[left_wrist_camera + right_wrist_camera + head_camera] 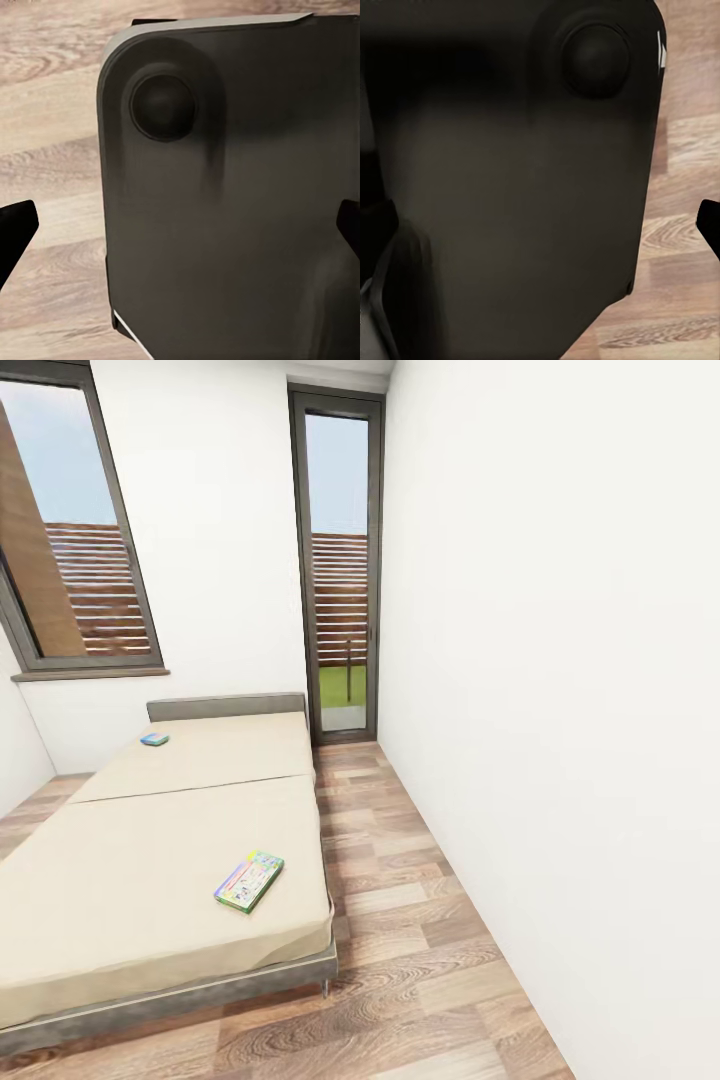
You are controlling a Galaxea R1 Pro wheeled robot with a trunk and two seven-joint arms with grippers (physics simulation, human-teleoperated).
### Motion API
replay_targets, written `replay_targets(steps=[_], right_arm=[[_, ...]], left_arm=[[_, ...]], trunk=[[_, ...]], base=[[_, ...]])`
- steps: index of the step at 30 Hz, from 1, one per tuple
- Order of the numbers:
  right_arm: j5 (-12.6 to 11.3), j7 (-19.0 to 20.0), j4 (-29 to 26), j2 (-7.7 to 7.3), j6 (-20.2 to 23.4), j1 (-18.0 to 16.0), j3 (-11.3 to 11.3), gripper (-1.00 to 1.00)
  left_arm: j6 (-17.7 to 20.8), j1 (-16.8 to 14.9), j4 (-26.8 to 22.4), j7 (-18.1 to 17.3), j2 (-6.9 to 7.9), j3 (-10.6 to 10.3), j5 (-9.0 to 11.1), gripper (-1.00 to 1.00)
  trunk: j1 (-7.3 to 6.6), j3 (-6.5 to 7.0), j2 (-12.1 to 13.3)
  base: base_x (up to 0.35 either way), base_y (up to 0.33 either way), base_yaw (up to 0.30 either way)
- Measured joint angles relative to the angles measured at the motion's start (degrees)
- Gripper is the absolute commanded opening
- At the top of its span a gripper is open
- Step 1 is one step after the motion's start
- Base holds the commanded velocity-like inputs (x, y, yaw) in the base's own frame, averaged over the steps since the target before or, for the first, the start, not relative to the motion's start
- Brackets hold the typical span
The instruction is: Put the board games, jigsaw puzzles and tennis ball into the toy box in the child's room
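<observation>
Across the beige bed (pixel 150 880) lie two of the board games: the pastel one with the green edge (pixel 249 881) flat near the foot corner on the aisle side, and a small blue one (pixel 154 739) well up by the grey headboard (pixel 226 706). Both sit apart from each other, so they look like two separate pick-ups. Wood-plank floor (pixel 400 920) runs between bed and white wall, the obvious lane to roll in. Each wrist camera looks down at the robot's dark base (pixel 225 210) over the planks, arms tucked for travel. Left tool (pixel 180 225): black fingertips at both edges, spread wide, nothing between them. Right tool: both fingertips (pixel 711 225) visible at the edges, also spread wide. Nearer game first, I'd judge.
</observation>
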Motion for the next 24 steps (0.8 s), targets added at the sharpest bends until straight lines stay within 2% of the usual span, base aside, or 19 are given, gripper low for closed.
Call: replay_targets(steps=[7,24], right_arm=[[-0.08,0.07,0.00,0.22,0.12,0.00,-0.01,1.00],[-0.32,-0.03,0.01,1.77,0.64,0.00,-0.20,1.00]], left_arm=[[-0.03,0.00,0.00,0.01,0.03,-0.01,0.00,1.00],[-0.04,0.00,0.02,0.00,0.02,0.01,0.00,1.00]], trunk=[[0.00,0.00,0.00],[0.00,0.00,0.00]], base=[[0.000,0.000,0.112],[0.000,0.000,0.274]])
